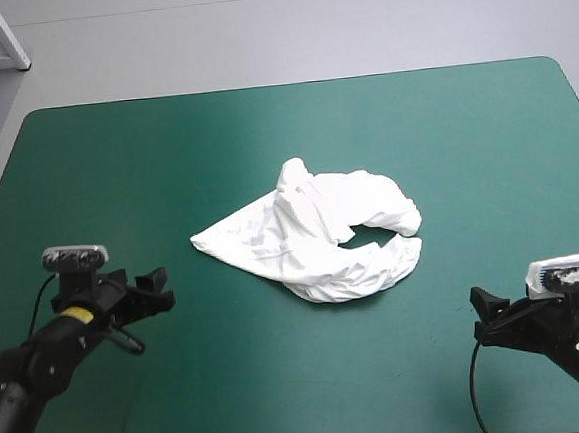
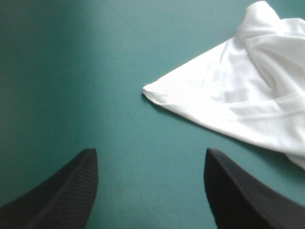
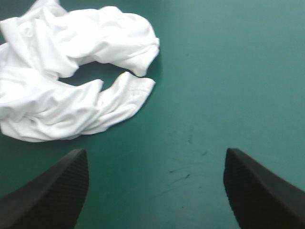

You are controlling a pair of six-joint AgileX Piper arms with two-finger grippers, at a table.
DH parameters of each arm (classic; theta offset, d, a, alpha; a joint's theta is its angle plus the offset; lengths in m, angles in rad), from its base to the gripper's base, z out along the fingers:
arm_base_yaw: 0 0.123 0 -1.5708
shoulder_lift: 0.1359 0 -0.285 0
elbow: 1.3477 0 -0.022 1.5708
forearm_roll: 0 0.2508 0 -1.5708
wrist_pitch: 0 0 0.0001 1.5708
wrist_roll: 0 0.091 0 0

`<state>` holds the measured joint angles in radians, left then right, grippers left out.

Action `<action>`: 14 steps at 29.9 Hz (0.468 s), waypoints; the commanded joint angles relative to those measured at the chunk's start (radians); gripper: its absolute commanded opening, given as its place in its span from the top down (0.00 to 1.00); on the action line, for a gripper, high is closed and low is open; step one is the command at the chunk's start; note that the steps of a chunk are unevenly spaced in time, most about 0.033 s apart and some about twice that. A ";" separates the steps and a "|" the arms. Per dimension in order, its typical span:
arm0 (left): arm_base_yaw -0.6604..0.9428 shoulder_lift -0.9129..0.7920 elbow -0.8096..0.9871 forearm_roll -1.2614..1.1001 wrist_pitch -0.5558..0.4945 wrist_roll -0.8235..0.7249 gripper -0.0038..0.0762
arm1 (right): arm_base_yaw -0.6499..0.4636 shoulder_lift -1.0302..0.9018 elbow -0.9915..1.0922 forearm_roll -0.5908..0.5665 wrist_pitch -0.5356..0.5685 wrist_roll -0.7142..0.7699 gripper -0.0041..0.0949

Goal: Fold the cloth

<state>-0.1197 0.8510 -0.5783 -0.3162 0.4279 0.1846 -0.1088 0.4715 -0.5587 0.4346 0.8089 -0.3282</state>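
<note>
— What's over on the left?
— The left claw [image 1: 153,290], raised near the front left corner of the teal-green table [image 1: 164,146]. Its black fingers [image 2: 62,191] stand spread wide, and only bare table shows between them.
— Is it touching anything?
— No. In its wrist view the T-shirt [image 1: 316,239] lies ahead of it and off toward the table's middle, apart from both fingertips.
— Where does the T-shirt sit, then?
— Around the middle of the table, a little to the right of centre, between the two arms and farther from the front edge than either. It's a white crumpled heap resting on the table.
— What shape is it?
— On its left a flatter part runs out to a point aimed at the left claw's side. The middle is bunched up in wrinkles. On its right two rolled ends curl toward each other, with a dark gap of table showing between them.
— And the right side?
— The right claw [image 1: 483,317] is near the front right corner. Its fingers are parted as widely as the other's and grip nothing.
— How close is it to the heap?
— Apart from it. In its wrist view the curled ends lie ahead and toward the table's middle, with bare table straight in front.
</note>
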 commanded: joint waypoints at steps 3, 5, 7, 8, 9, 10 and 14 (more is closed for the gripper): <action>-0.008 0.341 -0.252 -0.037 0.029 0.028 0.36 | 0.059 0.076 -0.148 0.054 0.015 -0.036 0.25; -0.008 0.453 -0.323 -0.044 0.070 0.038 0.36 | 0.082 0.094 -0.156 0.054 0.016 -0.036 0.25; -0.008 0.565 -0.402 -0.062 0.106 0.079 0.36 | 0.101 0.108 -0.156 0.046 0.016 -0.036 0.25; -0.009 0.606 -0.435 -0.059 0.118 0.079 0.36 | 0.107 0.114 -0.156 0.041 0.017 -0.036 0.25; -0.009 0.662 -0.465 -0.057 0.129 0.079 0.36 | 0.114 0.121 -0.156 0.034 0.022 -0.036 0.25; -0.009 0.697 -0.486 -0.057 0.138 0.080 0.36 | 0.117 0.125 -0.153 0.029 0.021 -0.036 0.26; -0.020 0.816 -0.542 -0.057 0.138 0.104 0.36 | 0.125 0.141 -0.149 0.006 0.024 -0.035 0.31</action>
<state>-0.1277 1.6448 -1.0654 -0.3552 0.5871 0.2682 0.0096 0.5951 -0.6798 0.4349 0.8753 -0.3543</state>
